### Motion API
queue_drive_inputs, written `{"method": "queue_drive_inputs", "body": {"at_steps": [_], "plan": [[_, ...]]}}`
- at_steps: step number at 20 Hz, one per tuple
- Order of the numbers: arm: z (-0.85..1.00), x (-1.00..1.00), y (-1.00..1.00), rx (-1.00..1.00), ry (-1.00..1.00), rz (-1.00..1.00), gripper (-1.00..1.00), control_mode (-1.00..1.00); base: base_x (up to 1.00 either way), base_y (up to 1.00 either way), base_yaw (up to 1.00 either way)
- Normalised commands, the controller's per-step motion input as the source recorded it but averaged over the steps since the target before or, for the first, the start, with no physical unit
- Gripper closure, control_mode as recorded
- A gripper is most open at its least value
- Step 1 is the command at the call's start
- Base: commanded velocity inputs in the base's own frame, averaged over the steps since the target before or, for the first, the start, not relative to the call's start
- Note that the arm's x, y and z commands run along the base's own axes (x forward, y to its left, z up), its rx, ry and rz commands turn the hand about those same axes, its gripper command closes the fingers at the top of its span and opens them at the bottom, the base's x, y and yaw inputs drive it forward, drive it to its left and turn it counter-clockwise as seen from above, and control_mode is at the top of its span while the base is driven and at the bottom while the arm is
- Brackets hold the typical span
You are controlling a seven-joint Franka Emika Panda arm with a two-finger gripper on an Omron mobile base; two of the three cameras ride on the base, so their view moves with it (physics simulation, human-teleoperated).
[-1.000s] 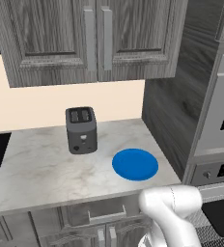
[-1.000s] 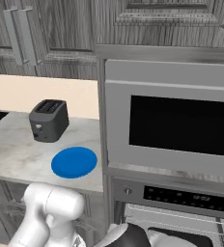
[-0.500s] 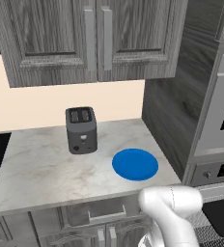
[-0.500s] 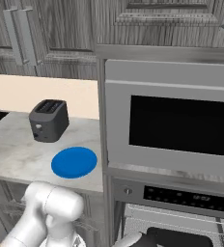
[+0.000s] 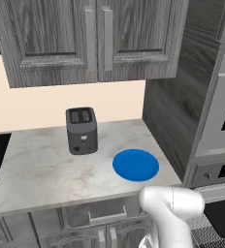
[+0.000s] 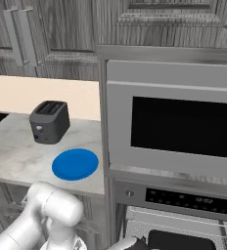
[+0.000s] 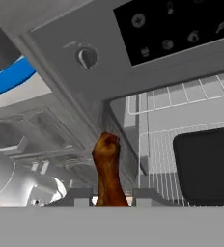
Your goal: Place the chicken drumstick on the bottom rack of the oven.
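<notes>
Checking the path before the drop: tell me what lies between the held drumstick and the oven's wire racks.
In the hand view the gripper is shut on the chicken drumstick. Between it and the oven racks the stretch is bare; a dark tray sits further right.

Over the last second, in my right base view, the dark end of the arm [image 6: 130, 242] dips slightly lower at the bottom edge, in front of the oven [image 6: 184, 215] opening, beside the dark tray [image 6: 176, 240] on the rack. In my left base view, the white arm segment [image 5: 172, 208] sits at about the same height as before.
</notes>
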Motion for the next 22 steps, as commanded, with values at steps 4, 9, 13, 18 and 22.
{"method": "queue_drive_inputs", "body": {"at_steps": [4, 9, 13, 18, 22], "plan": [[-0.37, 0.31, -0.53, -0.17, 0.00, -0.09, 1.00, -1.00, 0.00, 0.00, 0.00], [-0.38, 0.50, -0.44, -0.12, 0.01, -0.01, 1.00, -1.00, 0.00, 0.00, 0.00], [-0.40, 0.19, -0.51, -0.12, 0.00, -0.01, 1.00, -1.00, 0.00, 0.00, 0.00], [-0.21, 0.01, -0.44, -0.01, 0.00, 0.00, 1.00, -1.00, 0.00, 0.00, 0.00], [-0.10, 0.21, -0.32, 0.00, 0.08, 0.01, 1.00, -1.00, 0.00, 0.00, 0.00]]}}
